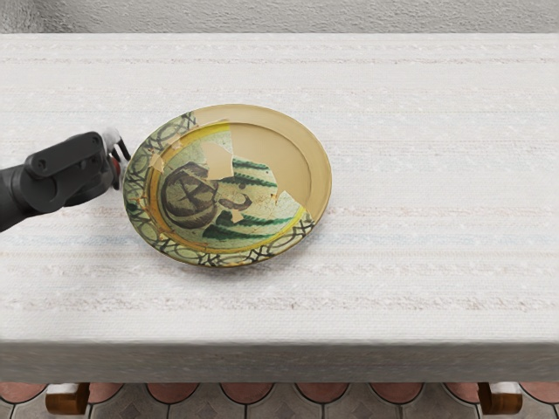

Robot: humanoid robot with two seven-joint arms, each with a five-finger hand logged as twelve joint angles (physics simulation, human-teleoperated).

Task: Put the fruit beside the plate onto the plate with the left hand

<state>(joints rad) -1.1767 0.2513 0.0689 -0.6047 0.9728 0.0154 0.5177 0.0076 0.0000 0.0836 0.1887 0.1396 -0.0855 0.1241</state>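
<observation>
A: Left hand [94,162] comes in from the left edge, arm cut off by the frame. What can you read of it?

B: Little. The dark housing covers most of it. One pale tip of the fingers [112,137] pokes out on the far side; the rest are hidden. Apart, together or clamped: cannot tell.

A: Fruit?

B: No whole fruit to be made out. Only candidate is a red sliver [116,163] tucked against the fingers on their plate side. It is too small and too covered to name.

A: And the plate [325,179]?

B: Just to the right of the fingers. Its near-left rim is beside them, perhaps touching; the gap is hard to judge. The red sliver sits between the fingers and that rim, outside the dish as far as I can see.

A: Plate face?

B: Green and dark painted pattern, broken by plain tan patches. It is tilted a little in view.

A: Surroundings?

B: Pale striped surface [419,262] runs well out to the right of the fingers. Below its front edge, bits of wood [66,399] and tiled floor [279,403] are cut off by the frame.
</observation>
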